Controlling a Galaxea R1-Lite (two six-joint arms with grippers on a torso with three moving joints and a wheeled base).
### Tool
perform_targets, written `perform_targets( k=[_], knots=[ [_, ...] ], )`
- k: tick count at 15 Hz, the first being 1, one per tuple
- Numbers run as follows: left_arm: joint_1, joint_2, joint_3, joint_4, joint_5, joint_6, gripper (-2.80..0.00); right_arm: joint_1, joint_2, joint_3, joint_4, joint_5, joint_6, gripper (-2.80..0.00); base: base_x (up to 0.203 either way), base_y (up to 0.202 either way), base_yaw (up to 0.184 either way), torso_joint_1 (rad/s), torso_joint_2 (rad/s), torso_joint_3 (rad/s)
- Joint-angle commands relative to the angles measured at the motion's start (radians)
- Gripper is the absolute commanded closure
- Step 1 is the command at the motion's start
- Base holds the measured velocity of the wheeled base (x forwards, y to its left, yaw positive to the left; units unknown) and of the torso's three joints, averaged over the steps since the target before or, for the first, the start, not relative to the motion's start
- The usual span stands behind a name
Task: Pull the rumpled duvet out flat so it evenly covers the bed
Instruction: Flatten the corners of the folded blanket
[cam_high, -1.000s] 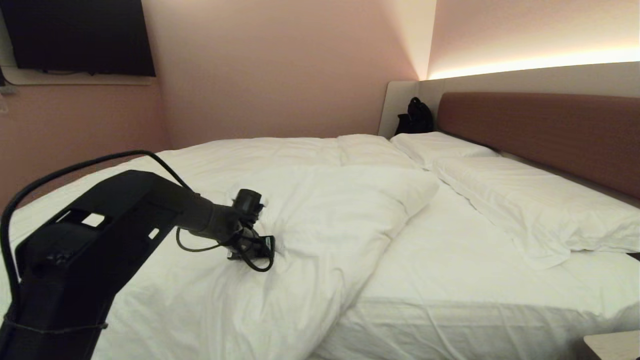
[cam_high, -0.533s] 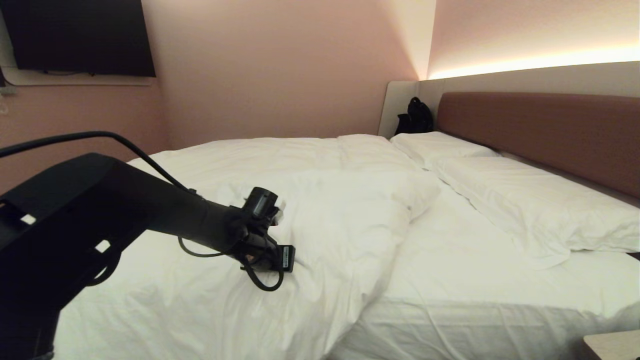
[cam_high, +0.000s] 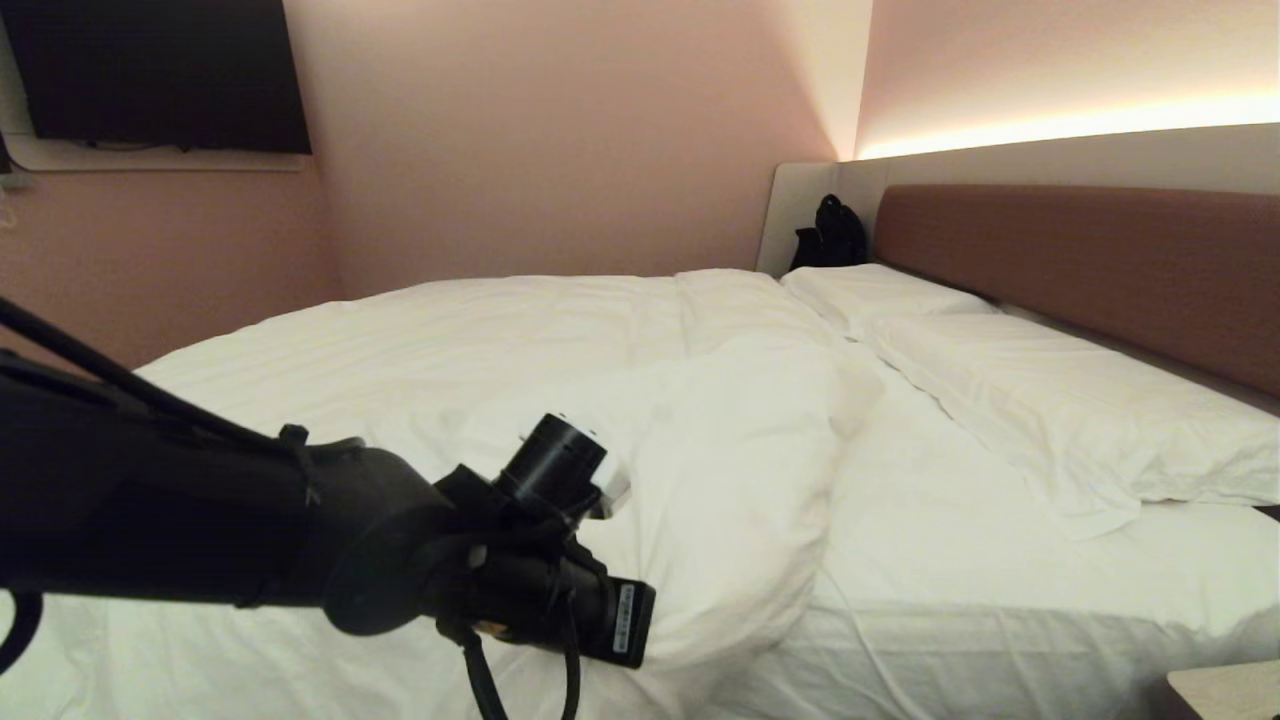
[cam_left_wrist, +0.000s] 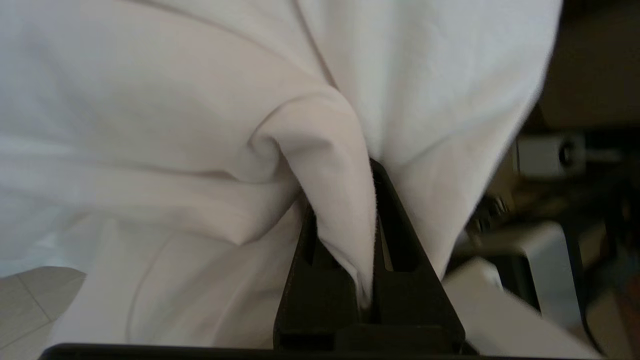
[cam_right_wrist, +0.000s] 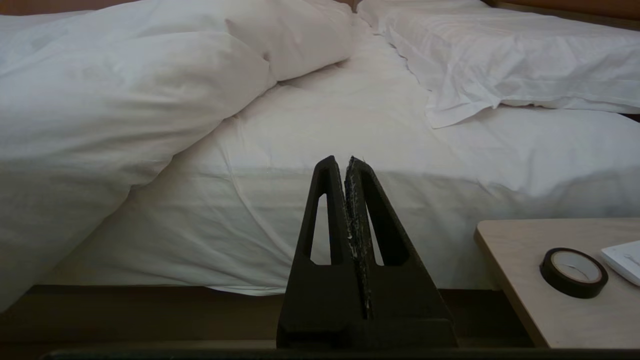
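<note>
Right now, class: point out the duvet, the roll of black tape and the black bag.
duvet (cam_high: 740, 470), head view, its puffy folded edge.
roll of black tape (cam_right_wrist: 573, 272), right wrist view, its ring.
black bag (cam_high: 830, 235), head view, its body.

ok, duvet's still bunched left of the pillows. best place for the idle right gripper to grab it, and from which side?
Take the duvet at its bulging near-side edge, where it overhangs the bare sheet. Come in low from the bed's near side: that fold is thick, free and faces the shut right gripper. The left gripper already pinches another fold.
</note>
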Motion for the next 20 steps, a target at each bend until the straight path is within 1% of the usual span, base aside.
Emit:
perform_targets(
  k=[1,6,8,10,11,14,17,19,20],
  knots=[
    [-0.074,-0.054,0.049,0.002,-0.004,-0.012,0.0,0.0,0.001,0.0,0.0,0.001,-0.001,0.0,0.0,0.0,0.0,0.0,0.0,0.0],
    [-0.194,-0.046,0.131,-0.01,-0.003,-0.017,0.0,0.0,0.001,0.0,0.0,0.001,-0.001,0.0,0.0,0.0,0.0,0.0,0.0,0.0],
    [-0.209,-0.044,0.146,-0.011,-0.003,-0.017,0.0,0.0,0.001,0.0,0.0,0.001,-0.001,0.0,0.0,0.0,0.0,0.0,0.0,0.0],
    [-0.209,-0.041,0.137,-0.011,-0.004,-0.017,0.0,0.0,0.001,0.0,0.0,0.001,-0.001,0.0,0.0,0.0,0.0,0.0,0.0,0.0],
    [-0.211,-0.041,0.137,-0.011,-0.004,-0.017,-2.8,0.0,0.001,0.0,0.0,0.001,-0.001,0.0,0.0,0.0,0.0,0.0,0.0,0.0],
    [-0.214,-0.041,0.117,-0.014,-0.004,-0.014,-2.8,0.0,0.001,0.0,0.0,0.001,-0.001,0.0,0.0,0.0,0.0,0.0,0.0,0.0],
    [-0.252,-0.084,0.12,-0.019,0.005,-0.002,-2.8,0.0,0.001,0.0,0.0,0.001,-0.001,0.0,0.0,0.0,0.0,0.0,0.0,0.0],
    [-0.262,-0.147,0.119,-0.019,0.014,-0.002,-2.8,0.0,0.001,0.0,0.0,0.001,-0.001,0.0,0.0,0.0,0.0,0.0,0.0,0.0],
    [-0.254,-0.193,0.113,-0.019,0.035,-0.004,-2.8,0.0,0.001,0.0,0.0,0.001,-0.001,0.0,0.0,0.0,0.0,0.0,0.0,0.0]
  ],
)
